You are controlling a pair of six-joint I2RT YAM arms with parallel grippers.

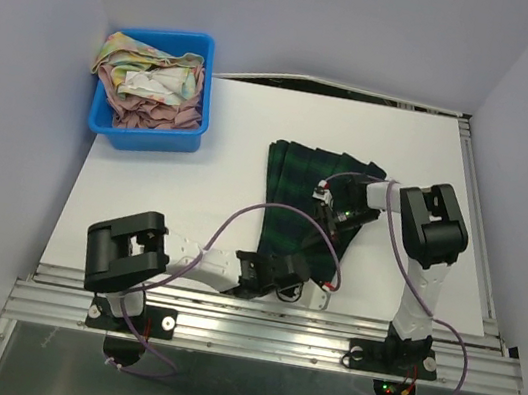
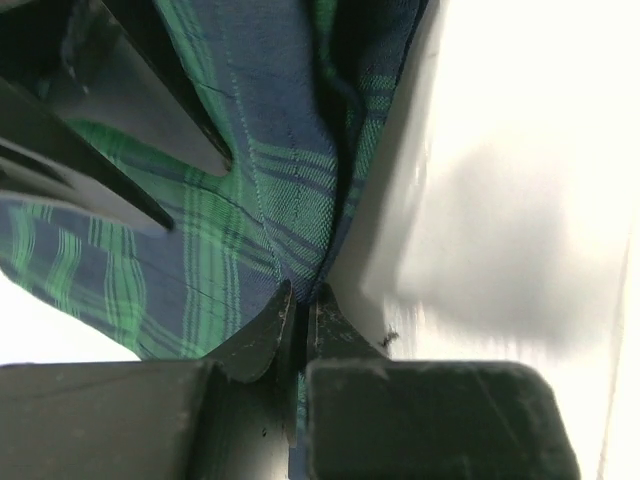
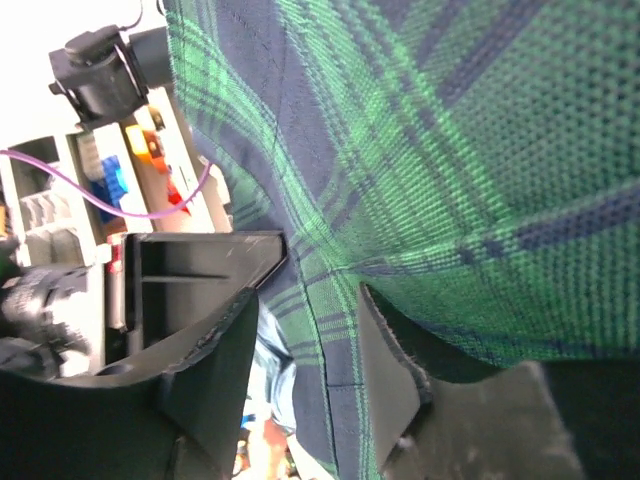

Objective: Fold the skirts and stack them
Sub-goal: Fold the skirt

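Observation:
The dark green-navy plaid skirt lies on the white table, partly lifted between both grippers. My left gripper is at its near edge. In the left wrist view the left gripper is shut, pinching the plaid skirt's folded edge. My right gripper is close beside the left one. In the right wrist view the right gripper stands open with a strip of the plaid skirt hanging between the jaws and a gap beside it. The pale floral skirt lies crumpled in the bin.
A blue plastic bin stands at the table's far left and holds crumpled pale and pinkish cloth. The white table top ends at a metal rail near the arm bases. Grey walls close in on both sides.

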